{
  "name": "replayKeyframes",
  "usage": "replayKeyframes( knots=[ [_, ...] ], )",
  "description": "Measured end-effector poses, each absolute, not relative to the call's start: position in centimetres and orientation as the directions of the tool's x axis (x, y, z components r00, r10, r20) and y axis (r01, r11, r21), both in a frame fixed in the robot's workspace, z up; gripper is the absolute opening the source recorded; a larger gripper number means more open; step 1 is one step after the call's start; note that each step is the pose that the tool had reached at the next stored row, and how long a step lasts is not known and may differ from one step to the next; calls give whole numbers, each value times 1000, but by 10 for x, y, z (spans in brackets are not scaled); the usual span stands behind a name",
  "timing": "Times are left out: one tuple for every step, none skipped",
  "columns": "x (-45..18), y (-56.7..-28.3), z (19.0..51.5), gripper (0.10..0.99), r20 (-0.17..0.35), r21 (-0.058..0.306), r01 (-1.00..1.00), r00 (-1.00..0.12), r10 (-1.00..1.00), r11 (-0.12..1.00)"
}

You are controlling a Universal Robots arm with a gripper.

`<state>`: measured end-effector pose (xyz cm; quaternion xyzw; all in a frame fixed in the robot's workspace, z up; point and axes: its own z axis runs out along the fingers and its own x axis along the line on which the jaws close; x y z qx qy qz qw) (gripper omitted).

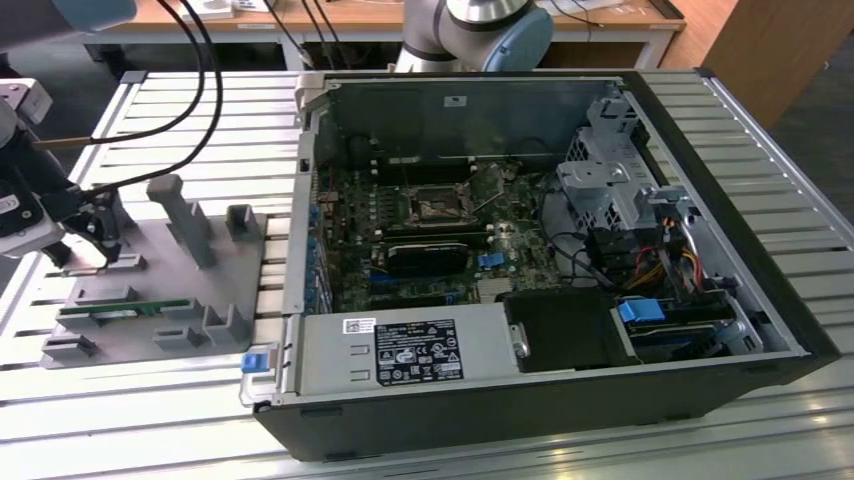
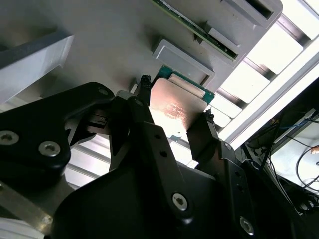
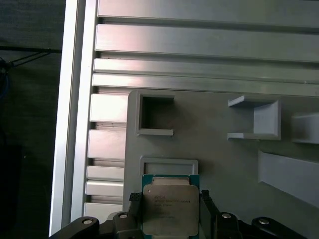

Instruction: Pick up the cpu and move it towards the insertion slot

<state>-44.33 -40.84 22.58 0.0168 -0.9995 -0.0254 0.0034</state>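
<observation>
In both wrist views the cpu [image 3: 170,209] [image 2: 174,107] shows as a flat square chip with a shiny metal top and a green rim. It lies low over the grey fixture plate [image 3: 224,164], beside a small rectangular frame [image 3: 168,165]. My gripper [image 3: 170,197] [image 2: 175,102] has a black finger pressed on each of two opposite edges, so it is shut on the chip. In the exterior view the gripper [image 1: 83,255] is at the far left over the plate, and it partly hides the cpu. The insertion slot [image 1: 437,205] is a dark square socket on the motherboard inside the open computer case.
A green memory stick [image 1: 120,311] lies in a holder on the fixture plate [image 1: 214,255]. Grey upright posts [image 1: 180,215] rise from the plate between the gripper and the case wall [image 1: 304,200]. Black cables [image 1: 200,90] hang above. The slatted metal table [image 1: 200,110] ends close to the gripper.
</observation>
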Motion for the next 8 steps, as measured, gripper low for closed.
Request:
replayKeyframes(
  knots=[
    [-443,-408,226,541,6,51,-33,-999,-34,998],
    [-443,-408,226,541,6,51,-33,-999,-34,998],
    [-443,-408,227,541,6,51,-33,-999,-34,998],
    [-443,-408,227,541,6,51,-33,-999,-34,998],
    [-443,-408,227,541,6,51,-33,-999,-34,998],
    [-443,-408,228,541,6,51,-33,-999,-34,998],
    [-443,-408,228,541,6,51,-33,-999,-34,998],
    [-443,-408,228,541,6,51,-33,-999,-34,998]
  ],
)
